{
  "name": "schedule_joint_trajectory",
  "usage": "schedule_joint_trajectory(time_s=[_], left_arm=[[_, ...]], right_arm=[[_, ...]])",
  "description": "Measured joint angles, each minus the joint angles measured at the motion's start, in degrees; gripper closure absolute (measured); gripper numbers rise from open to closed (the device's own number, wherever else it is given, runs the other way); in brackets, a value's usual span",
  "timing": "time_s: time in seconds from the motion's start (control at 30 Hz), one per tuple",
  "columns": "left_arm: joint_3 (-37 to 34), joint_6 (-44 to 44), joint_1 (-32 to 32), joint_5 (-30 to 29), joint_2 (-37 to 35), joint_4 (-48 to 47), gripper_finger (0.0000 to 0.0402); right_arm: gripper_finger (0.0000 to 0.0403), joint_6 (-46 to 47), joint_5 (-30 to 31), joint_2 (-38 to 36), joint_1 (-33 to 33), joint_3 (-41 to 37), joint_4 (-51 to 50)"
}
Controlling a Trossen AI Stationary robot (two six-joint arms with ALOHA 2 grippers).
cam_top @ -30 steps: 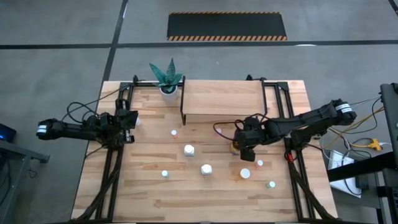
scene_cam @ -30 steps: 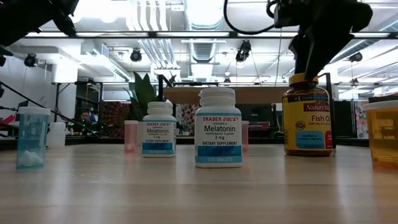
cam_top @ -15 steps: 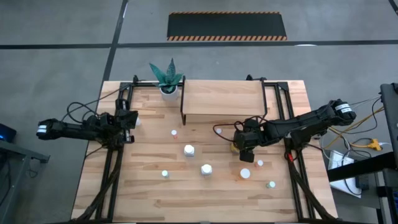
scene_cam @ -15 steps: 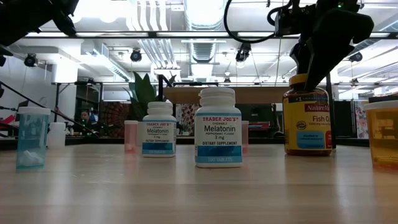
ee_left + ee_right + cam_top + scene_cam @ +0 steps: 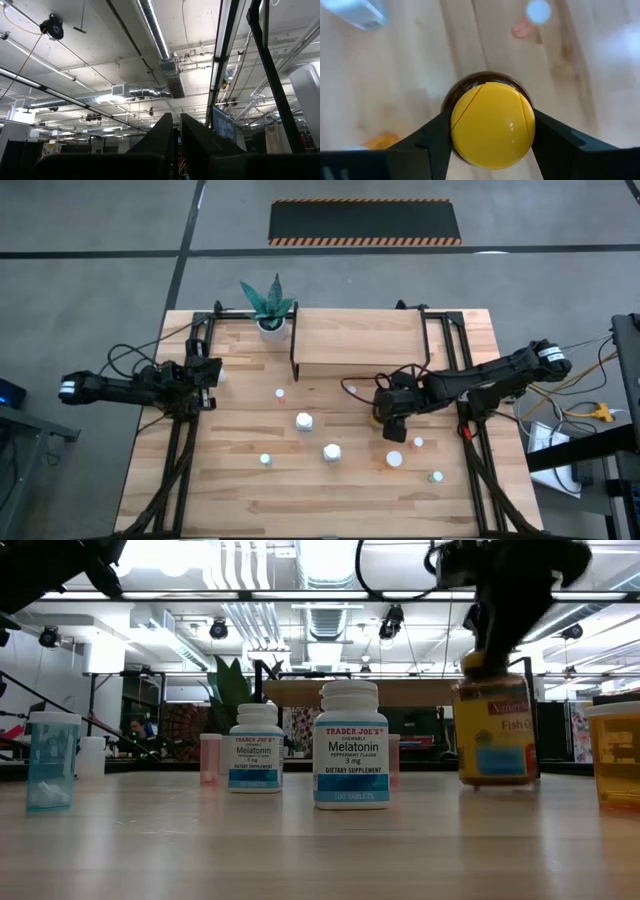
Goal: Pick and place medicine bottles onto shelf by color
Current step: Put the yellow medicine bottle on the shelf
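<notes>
Right end effector (image 5: 492,131): fingers clasp the yellow cap (image 5: 492,131) of the amber bottle (image 5: 492,720).
Risk: cap-only hold may slip.
Left end effector (image 5: 207,371): clenched, idle.

Worktop (image 5: 230,480): light wood planks, smooth, visible grain, satin sheen. Shelf (image 5: 355,340): same pale wood, matt, on thin black metal legs. Amber bottle (image 5: 492,730): translucent glossy plastic, paper label; its yellow cap (image 5: 492,125) is smooth glossy plastic (small highlight on top). Right tool (image 5: 492,131): fingers matt black plastic. Melatonin bottle (image 5: 350,745): white plastic, semi-matt, paper label.
</notes>
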Motion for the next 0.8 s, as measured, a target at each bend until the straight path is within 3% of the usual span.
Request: schedule_joint_trajectory(time_s=[0.33,0.8], left_arm=[[0.0,0.0,0.0,0.0,0.0,0.0,0.0382],[0.0,0.0,0.0,0.0,0.0,-0.1,0.0382]], right_arm=[[0.0185,6.0,-2.0,1.0,-2.6,16.9,-2.3],[0.0184,-4.9,-1.6,14.5,-23.5,46.8,-22.4]])
